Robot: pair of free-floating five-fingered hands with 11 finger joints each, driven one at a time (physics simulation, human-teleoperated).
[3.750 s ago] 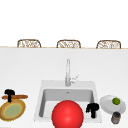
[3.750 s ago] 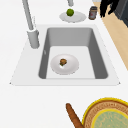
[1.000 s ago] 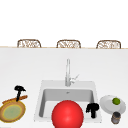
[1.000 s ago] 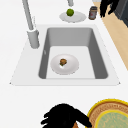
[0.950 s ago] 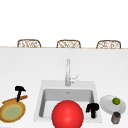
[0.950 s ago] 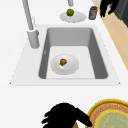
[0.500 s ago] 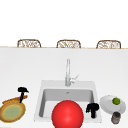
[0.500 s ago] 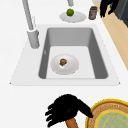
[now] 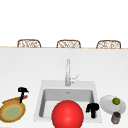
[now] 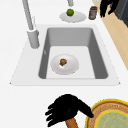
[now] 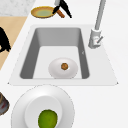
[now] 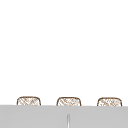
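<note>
A yellow-rimmed plate sits on the counter at the far left of the sink (image 9: 41,97), and a separate long brown item lies behind it. Your left hand (image 9: 22,90) is right over the end of that item. From the left side you see the hand (image 10: 65,109) draped across the top of the item (image 10: 72,123), fingers spread and bent downward, thumb reaching toward the plate's yellow rim (image 10: 93,111); it touches the item, but you cannot tell whether the fingers have truly closed around it.

Your right hand (image 9: 92,108) hangs in the air over the right front part of the sink, near the white plate (image 9: 106,106) that carries a green lime (image 9: 116,101), with a small dark jar (image 9: 116,117) just in front of the plate. Whether its fingers are curled or loose cannot be told.

The front view puts a big red ball (image 9: 67,114) across the basin, hiding the floor of it. The two side views give you what lies inside: a white dish (image 10: 64,64) on the sink floor with a small brown piece of food (image 10: 63,61) on it. From the right side you see the left hand (image 11: 62,6) at the long brown item far back, and the tap (image 11: 98,25) at the sink's edge
</note>
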